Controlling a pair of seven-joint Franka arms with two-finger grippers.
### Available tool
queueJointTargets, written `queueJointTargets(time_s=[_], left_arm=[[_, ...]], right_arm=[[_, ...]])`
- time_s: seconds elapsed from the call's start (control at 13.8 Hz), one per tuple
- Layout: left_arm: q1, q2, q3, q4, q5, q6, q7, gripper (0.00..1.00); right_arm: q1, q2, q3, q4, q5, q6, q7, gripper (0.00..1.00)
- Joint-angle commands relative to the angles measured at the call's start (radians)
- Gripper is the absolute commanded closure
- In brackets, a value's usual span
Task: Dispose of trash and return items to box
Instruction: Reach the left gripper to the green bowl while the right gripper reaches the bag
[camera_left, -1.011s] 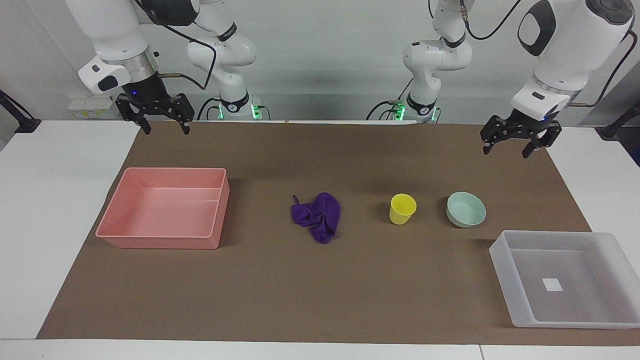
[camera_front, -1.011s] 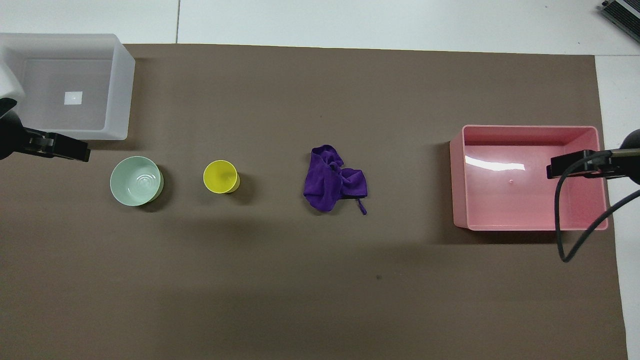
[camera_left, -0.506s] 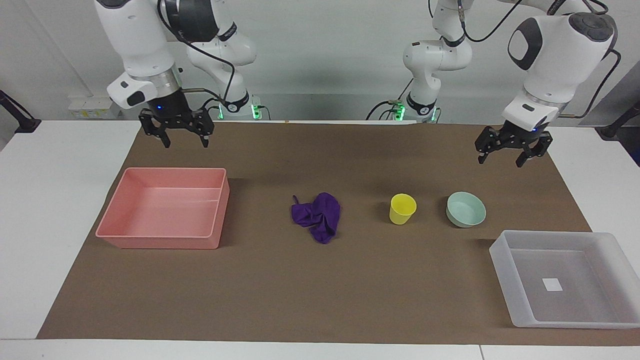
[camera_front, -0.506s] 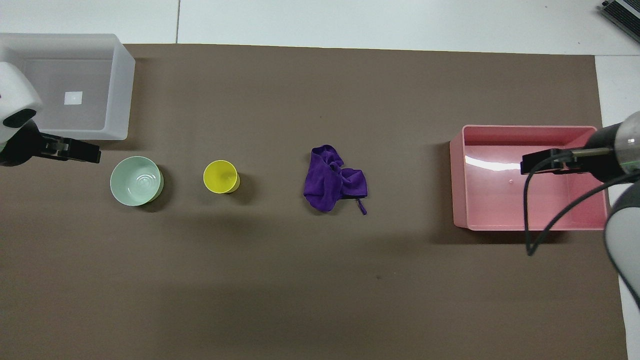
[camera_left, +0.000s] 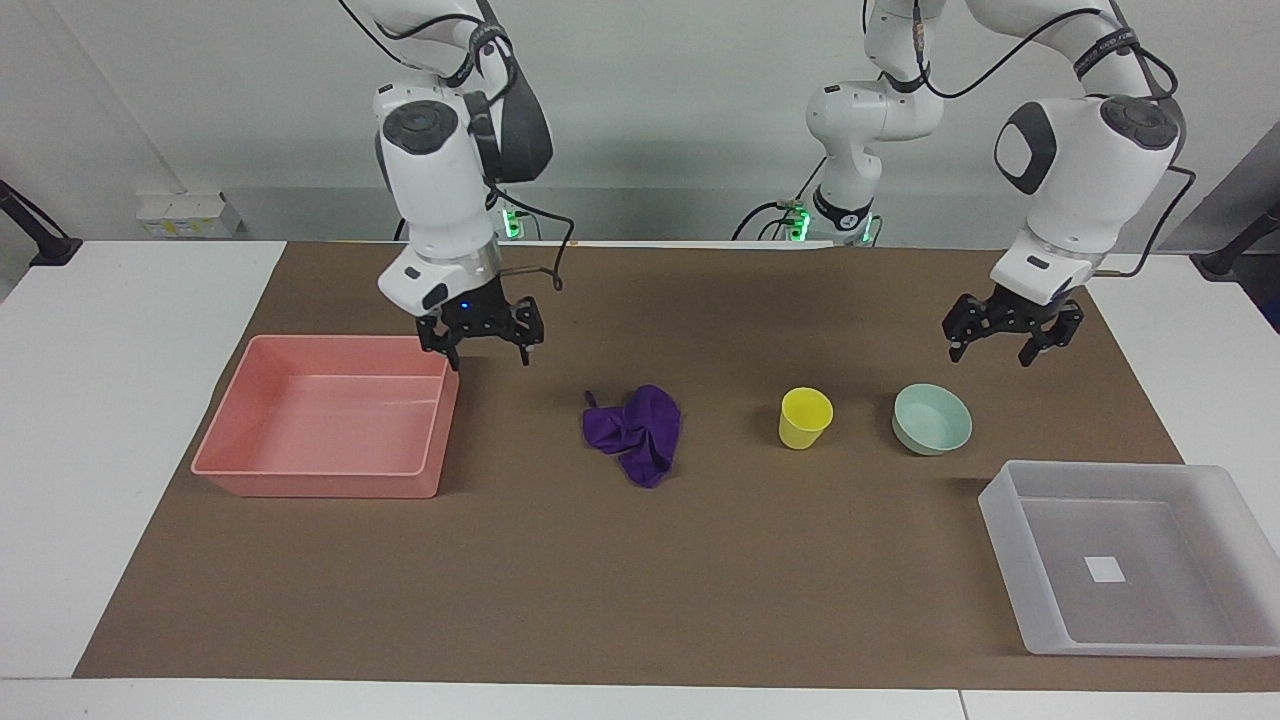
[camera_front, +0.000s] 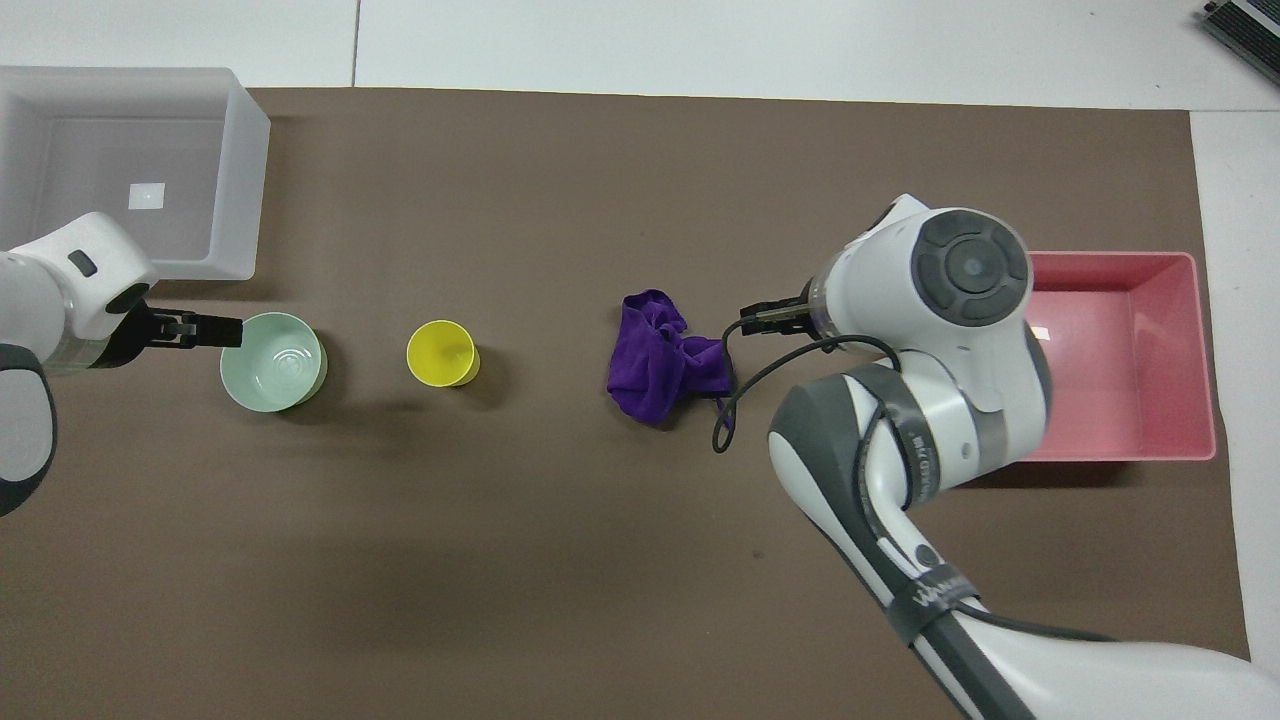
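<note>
The purple cloth wad (camera_left: 635, 432) lies mid-mat; it also shows in the overhead view (camera_front: 662, 358). The yellow cup (camera_left: 805, 417) (camera_front: 441, 353) stands upright beside it, and the mint-green bowl (camera_left: 932, 418) (camera_front: 272, 360) stands beside the cup, toward the left arm's end. The translucent box (camera_left: 1003, 512) (camera_front: 250, 180) holds only its white label. My right gripper (camera_left: 488, 358) (camera_front: 765, 316) is open and empty, raised over the mat between the pink bin and the cloth. My left gripper (camera_left: 990, 355) (camera_front: 205, 328) is open and empty, raised over the mat at the bowl's rim.
A pink bin (camera_left: 320, 483) (camera_front: 1120, 360) with nothing in it sits toward the right arm's end. A brown mat (camera_left: 640, 580) covers the white table. The right arm's cable (camera_front: 725, 400) hangs over the cloth's edge in the overhead view.
Both grippers have come down and inward. The right one moved from over the pink bin toward the cloth. The left one moved toward the bowl.
</note>
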Motion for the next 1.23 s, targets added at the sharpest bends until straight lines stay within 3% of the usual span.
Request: queueJointTargets(time_s=[0.0,0.22,0.43,0.79,0.87,0.94,1.01,1.08,1.16], left_arm=[[0.03,0.042,-0.009,-0.039,-0.015,0.109,-0.002,0.0],[0.051,0.078,-0.009,-0.066,-0.015,0.189,0.0,0.0],[0.053,0.128,-0.009,-0.097,-0.047,0.267,0.003,0.0],[0.053,0.128,-0.01,-0.166,-0.07,0.29,0.003,0.0],[0.051,0.129,-0.01,-0.169,-0.082,0.292,0.003,0.07],[0.053,0.128,-0.01,-0.177,-0.084,0.292,0.003,0.26],[0.051,0.128,-0.01,-0.18,-0.084,0.29,0.003,0.44],[0.051,0.128,-0.01,-0.178,-0.084,0.29,0.003,0.69],[0.051,0.128,-0.01,-0.178,-0.084,0.29,0.003,0.97]], right_arm=[[0.044,0.076,0.01,0.019,0.014,0.075,0.086,0.0],[0.133,0.168,0.01,0.062,0.066,0.187,0.235,0.0],[0.136,0.178,0.012,0.059,0.065,0.208,0.234,0.0],[0.161,0.199,0.012,0.025,0.06,0.259,0.195,0.0],[0.161,0.199,0.012,0.002,0.057,0.279,0.185,0.01],[0.161,0.198,0.012,-0.004,0.05,0.282,0.174,0.31],[0.159,0.198,0.012,-0.002,0.05,0.275,0.159,0.77],[0.161,0.198,0.012,-0.001,0.05,0.27,0.157,1.0],[0.161,0.196,0.01,-0.001,0.047,0.267,0.155,1.0]])
